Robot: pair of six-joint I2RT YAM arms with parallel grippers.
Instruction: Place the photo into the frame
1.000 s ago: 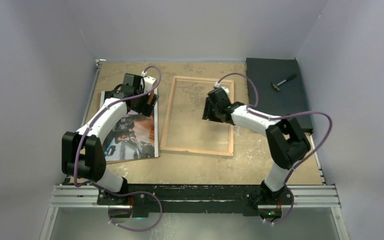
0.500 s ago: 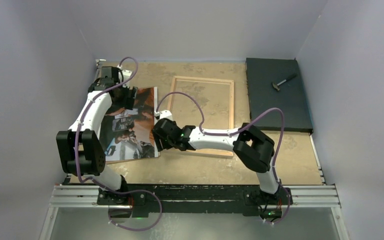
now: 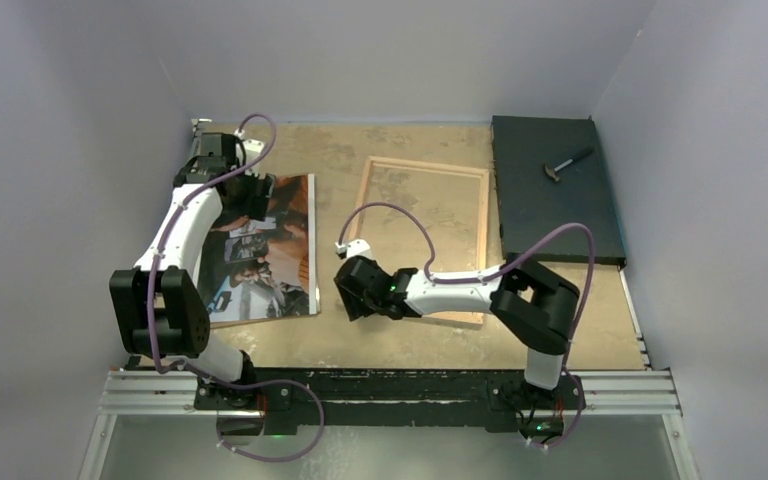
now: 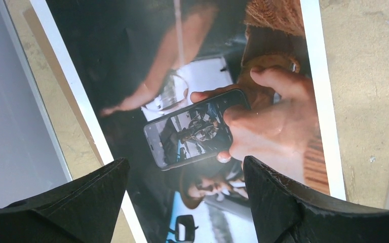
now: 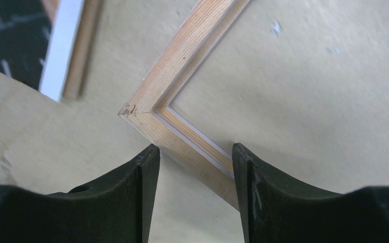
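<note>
The photo (image 3: pixel 265 262) lies face up at the left, a dark and orange-brown print with a white border; the left wrist view fills with the photo (image 4: pixel 202 121). My left gripper (image 3: pixel 247 192) hovers open over its far left part, and that gripper (image 4: pixel 185 169) has nothing between its fingers. The frame (image 3: pixel 430 235) lies flat at the middle, wood-coloured back up. My right gripper (image 3: pixel 352 300) is at its near left corner. In the right wrist view the gripper (image 5: pixel 196 152) stands open, its fingers either side of the frame's (image 5: pixel 182 55) near rail.
A brown backing board (image 3: pixel 260 321) peeks out under the photo's near edge. A black slab (image 3: pixel 555 200) lies at the back right with a small hammer (image 3: pixel 567 165) on it. Grey walls close in on the left, back and right.
My right arm swung from the frame's middle to its near left corner, and the frame then slid right. My left gripper moved from the photo's far right corner to its far left.
</note>
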